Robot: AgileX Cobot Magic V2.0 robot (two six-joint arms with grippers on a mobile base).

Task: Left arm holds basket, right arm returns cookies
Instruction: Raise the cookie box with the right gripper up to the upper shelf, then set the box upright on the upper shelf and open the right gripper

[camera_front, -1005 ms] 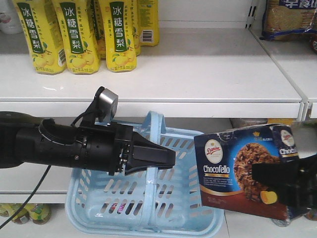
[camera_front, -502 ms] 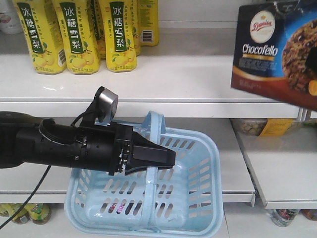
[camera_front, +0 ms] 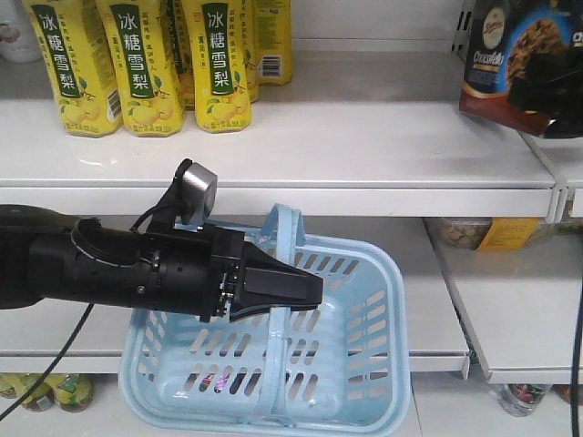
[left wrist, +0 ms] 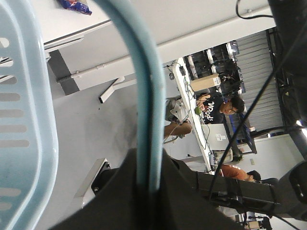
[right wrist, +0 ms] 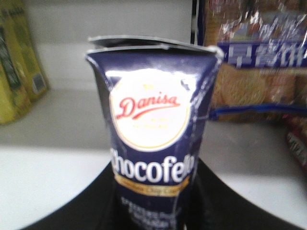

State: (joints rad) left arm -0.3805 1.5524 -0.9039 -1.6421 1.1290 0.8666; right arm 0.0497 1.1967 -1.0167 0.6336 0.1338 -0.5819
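fingers (camera_front: 547,96) pinch cookies (camera_front: 496,55) above shelf (camera_front: 364,155); left gripper (camera_front: 301,289) clamps basket (camera_front: 364,382) handle.

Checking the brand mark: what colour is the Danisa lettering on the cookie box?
Red, on a cream round logo; cookie box, right wrist view.

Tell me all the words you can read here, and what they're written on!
"Danisa": round logo on the cookie box.
"Chocofello": white lettering on the same box; the last letters curve out of sight.
"冰糖雪梨": green labels of the yellow bottles.
Too blurred or small: the box's gold strip and fine print, the bottle barcode, the blue packet beside the box.
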